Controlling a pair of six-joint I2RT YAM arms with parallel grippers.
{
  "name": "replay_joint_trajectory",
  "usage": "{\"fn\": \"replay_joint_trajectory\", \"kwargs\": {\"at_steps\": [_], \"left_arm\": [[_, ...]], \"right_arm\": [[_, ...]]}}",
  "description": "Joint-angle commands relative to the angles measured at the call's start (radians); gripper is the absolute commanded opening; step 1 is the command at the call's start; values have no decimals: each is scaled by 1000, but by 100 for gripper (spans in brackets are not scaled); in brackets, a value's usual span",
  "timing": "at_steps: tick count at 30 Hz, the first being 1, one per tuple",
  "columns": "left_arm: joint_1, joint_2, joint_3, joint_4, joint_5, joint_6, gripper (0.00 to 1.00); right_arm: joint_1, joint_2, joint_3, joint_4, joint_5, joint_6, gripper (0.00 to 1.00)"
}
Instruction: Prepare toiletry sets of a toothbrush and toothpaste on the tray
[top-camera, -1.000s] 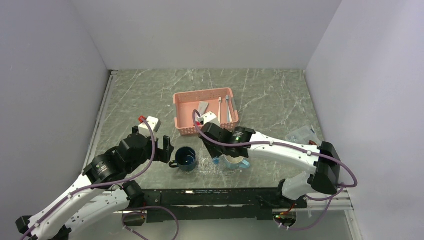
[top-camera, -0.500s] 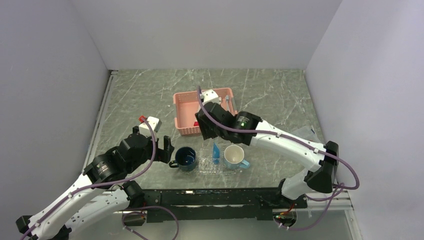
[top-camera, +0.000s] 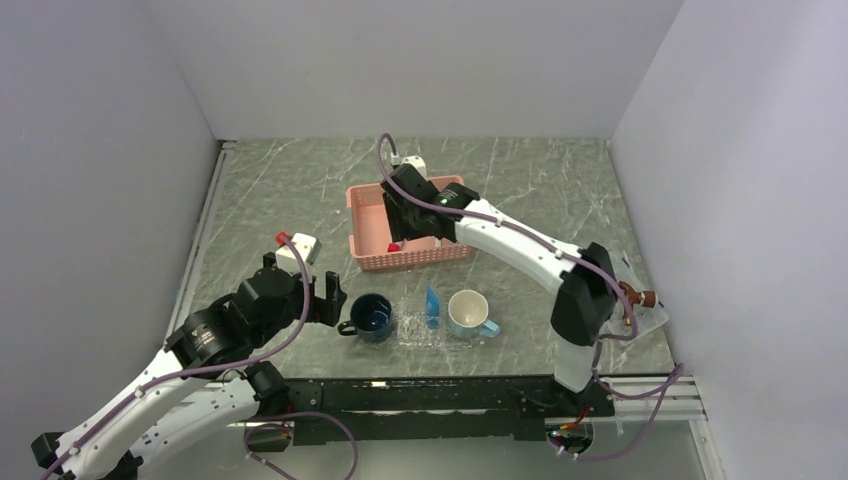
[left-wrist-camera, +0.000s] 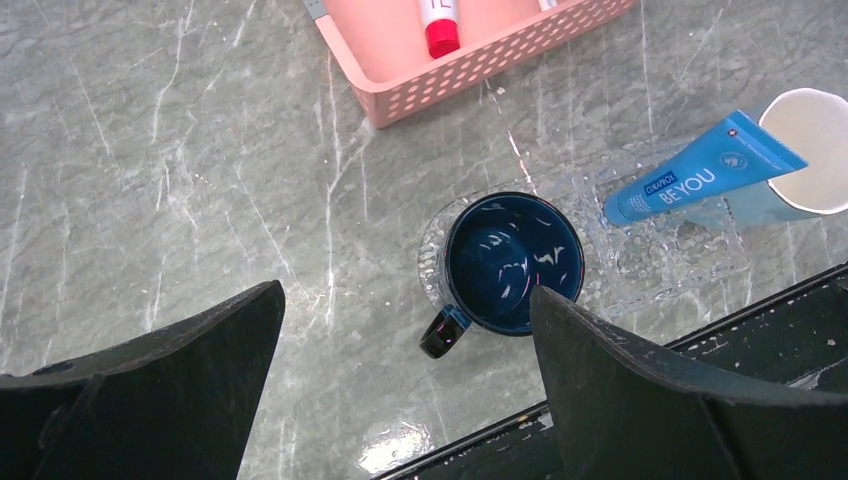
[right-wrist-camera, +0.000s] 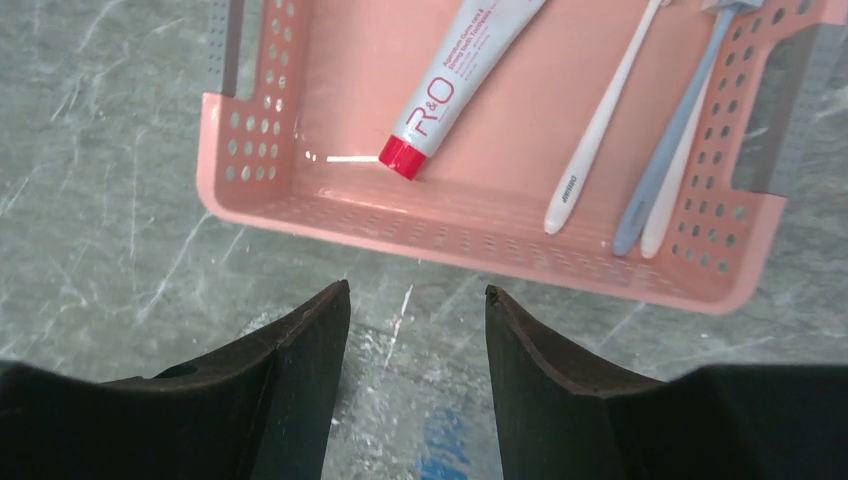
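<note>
Grey-green marbled tabletop (top-camera: 300, 190), enclosed by plain pale walls, seen from above and from both wrists.

(a) Pink basket (right-wrist-camera: 250, 215) at mid-table. It contains the white toothpaste tube (right-wrist-camera: 455, 85), red cap toward the near wall. Beside that lies a white toothbrush (right-wrist-camera: 600, 130). Two more slim handles lie along the basket's right wall, one grey-blue (right-wrist-camera: 665, 150) and one white (right-wrist-camera: 668, 205), touching each other.

(b) Clear tray (left-wrist-camera: 655, 265) near the table's front edge, well apart from the basket. The blue toothpaste tube (left-wrist-camera: 700, 170) stands upright on it, clear of the white mug (left-wrist-camera: 820, 150). A dark blue mug (left-wrist-camera: 512, 262) stands upright at the tray's other end. No toothbrush is on the tray.

(c) Right gripper (right-wrist-camera: 415, 290) hangs over the table just outside the basket's near wall. Its jaws are moderately apart and nothing is between them.

(d) Left gripper (left-wrist-camera: 402, 295) hovers above the dark blue mug's near-left side. Its jaws are spread wide and it is empty.
</note>
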Motion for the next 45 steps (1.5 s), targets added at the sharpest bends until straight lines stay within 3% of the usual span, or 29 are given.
{"fn": "replay_joint_trajectory", "kwargs": {"at_steps": [1,11,30,40,45], "left_arm": [[4,-22,10,-3,-24,-6,99],[3,-41,9,-3,-19,-8,99],[5,-31,6,1,0,-6,99],[7,-22,7,0,-2,-6,99],[10,-19,8,1,1,-6,99]], "right_arm": [[-30,80,80,48,-31,79,55],[-86,281,212,48,11,188,61],[-163,504,312,85,-117,305,63],[-175,541,311,94,-151,308,47],[-179,544,301,105,-170,304,30]]}}
